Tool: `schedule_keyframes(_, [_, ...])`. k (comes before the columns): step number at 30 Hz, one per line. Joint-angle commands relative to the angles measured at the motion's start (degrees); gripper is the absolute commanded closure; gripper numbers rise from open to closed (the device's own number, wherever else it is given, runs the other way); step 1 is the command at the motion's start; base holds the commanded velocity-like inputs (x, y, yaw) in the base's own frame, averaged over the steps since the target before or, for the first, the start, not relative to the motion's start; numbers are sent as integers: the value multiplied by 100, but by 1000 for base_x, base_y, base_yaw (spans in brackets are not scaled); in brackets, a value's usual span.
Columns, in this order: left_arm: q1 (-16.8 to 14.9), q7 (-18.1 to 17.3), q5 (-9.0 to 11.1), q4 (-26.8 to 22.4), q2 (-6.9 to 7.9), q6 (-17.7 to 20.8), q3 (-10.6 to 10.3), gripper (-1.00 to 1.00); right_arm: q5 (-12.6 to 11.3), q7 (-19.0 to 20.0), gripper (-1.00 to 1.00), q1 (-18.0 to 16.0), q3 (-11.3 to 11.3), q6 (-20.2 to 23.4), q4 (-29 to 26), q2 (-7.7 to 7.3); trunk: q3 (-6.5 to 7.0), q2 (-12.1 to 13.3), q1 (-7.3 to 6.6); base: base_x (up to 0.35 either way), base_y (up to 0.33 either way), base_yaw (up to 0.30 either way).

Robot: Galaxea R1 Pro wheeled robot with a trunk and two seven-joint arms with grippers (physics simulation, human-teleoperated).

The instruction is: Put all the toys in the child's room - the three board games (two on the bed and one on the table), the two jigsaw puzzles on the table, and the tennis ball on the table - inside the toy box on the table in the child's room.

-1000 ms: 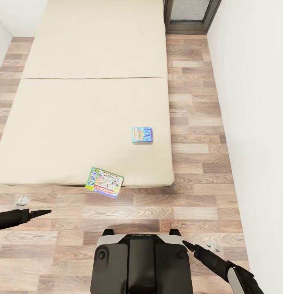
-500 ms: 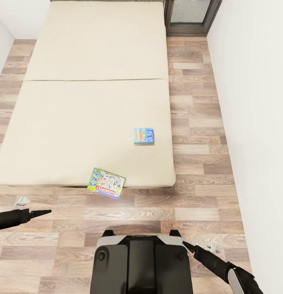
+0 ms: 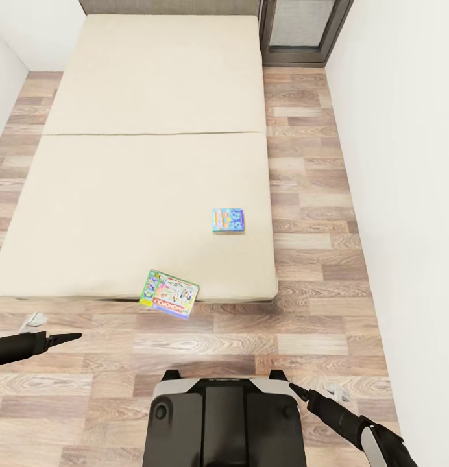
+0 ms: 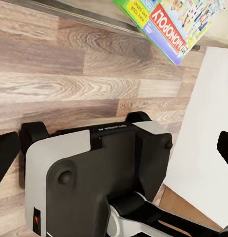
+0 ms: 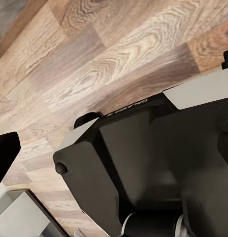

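Approach to the bed (image 3: 146,162): the step in hand, judged from the base (image 3: 226,421) standing on the plank floor (image 3: 315,259) short of the mattress's near edge, with both arms held low and out to the sides.

Method advised: the base is to be brought square to the near edge and close enough that neither arm must be stretched flat. The Monopoly box (image 3: 169,294) is best taken first, since it overhangs the near edge and its free end can be pinched from the side; a downward push on that end is to be avoided, as the box is judged likely to tip onto the floor. The blue-and-orange box (image 3: 228,220) lies flat further in, near the bed's right edge, and is judged to need a grip across its short sides or a drag toward the edge.

Grippers:
- left gripper (image 3: 67,337): nothing is held; its fingers (image 4: 4,158) are seen well apart in the left wrist view, so the jaws are taken as released.
- right gripper (image 3: 296,389): nothing is held; the finger (image 5: 5,155) and its partner are seen at opposite borders of the right wrist view, so released likewise.

Count:
- board games: two, both on the bed, apart from each other.
- beds: one, its mattress in two sections.
- dark-framed window (image 3: 302,29): one, beyond the bed's far right corner.
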Motion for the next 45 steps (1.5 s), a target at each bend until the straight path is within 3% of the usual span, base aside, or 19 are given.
schedule_keyframes(1, [-5, -47, -61, -4, -5, 60, 25, -100, -39, 12, -100, -1, -12, 48, -2, 2, 4, -8, 3, -86, 0, 0])
schedule_keyframes(20, [-5, -40, -74, -4, -136, 60, 22, -100, -40, 12, -100, -1, -20, 56, -2, -2, 179, -8, 3, -57, 0, 0])
schedule_keyframes(45, [-5, -32, -70, -4, -153, 59, 13, -100, -40, 1, -100, -1, -19, 48, 12, 3, 410, -8, 3, -2, 0, 0])
